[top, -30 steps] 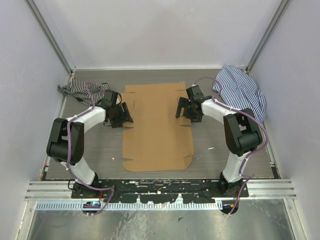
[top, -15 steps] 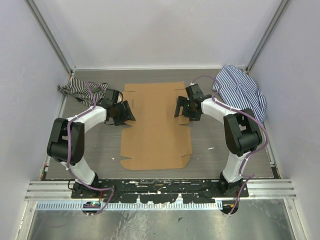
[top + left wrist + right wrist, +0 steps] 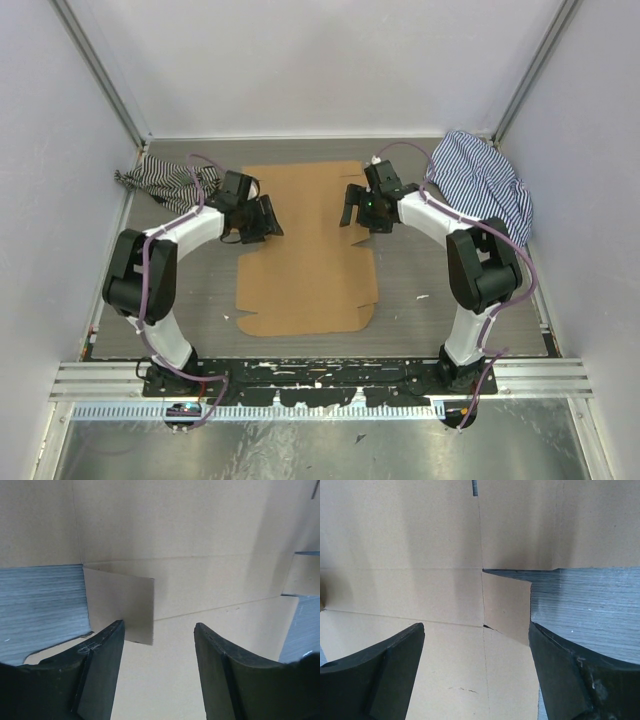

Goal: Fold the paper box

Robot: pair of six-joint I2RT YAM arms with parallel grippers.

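The paper box (image 3: 305, 275), a brown die-cut sheet, is lying unfolded on the table (image 3: 420, 270). A small flap (image 3: 120, 607) is tilting up at each side.

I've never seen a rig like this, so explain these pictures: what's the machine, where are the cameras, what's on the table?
Two robot arms are bolted at the near edge of a table. One picture looks down from above and behind them; the other two come from cameras on each wrist, showing that arm's own dark fingers. A flat, unfolded brown paper box lies between the arms, with a striped cloth far left and another far right. The left claw and right claw hang open over the box's side edges, holding nothing.
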